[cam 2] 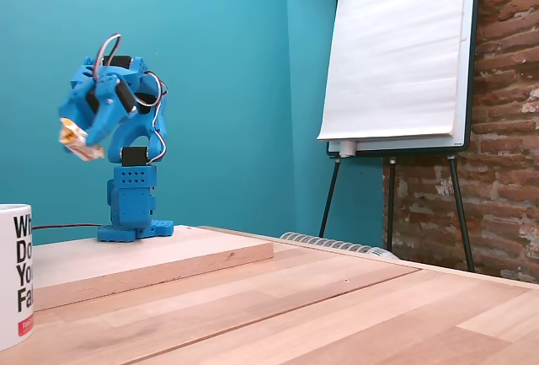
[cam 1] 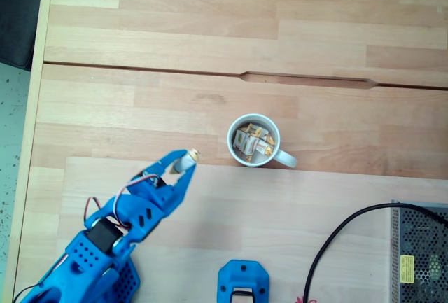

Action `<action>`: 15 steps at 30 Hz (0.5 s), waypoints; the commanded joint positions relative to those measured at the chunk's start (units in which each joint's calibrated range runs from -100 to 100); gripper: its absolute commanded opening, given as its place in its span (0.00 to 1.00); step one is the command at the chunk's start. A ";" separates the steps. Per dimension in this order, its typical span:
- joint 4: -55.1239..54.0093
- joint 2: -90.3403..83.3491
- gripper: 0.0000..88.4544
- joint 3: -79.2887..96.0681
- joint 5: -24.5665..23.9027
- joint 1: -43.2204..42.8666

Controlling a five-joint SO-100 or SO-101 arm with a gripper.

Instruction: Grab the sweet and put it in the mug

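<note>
Blue gripper [cam 1: 187,160] clamped on one sweet [cam 2: 74,140], lifted at 9 o'clock of one mug [cam 1: 238,152] holding several sweets.

Wall [cam 2: 227,61] painted teal, evenly lit. Brick wall [cam 2: 505,129] at right in a fixed view, red-brown, exposed. Flipchart [cam 2: 396,53] on tripod legs stands before the corner, blank white sheet. Low white radiator [cam 2: 337,245] near floor behind the table. Table [cam 1: 210,30] light wood, planked, one seam with slot. Floor [cam 1: 10,121] speckled grey-green at left.
</note>
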 commanded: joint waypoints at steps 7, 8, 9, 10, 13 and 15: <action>-3.43 2.89 0.04 -10.02 -0.59 4.54; -4.64 3.92 0.04 -10.38 -0.59 4.83; -6.17 5.55 0.04 -10.65 -0.59 5.78; -7.54 7.36 0.04 -10.74 -0.59 7.08; -11.90 13.13 0.04 -10.91 -0.59 9.12; -14.72 16.91 0.04 -11.18 -0.44 9.19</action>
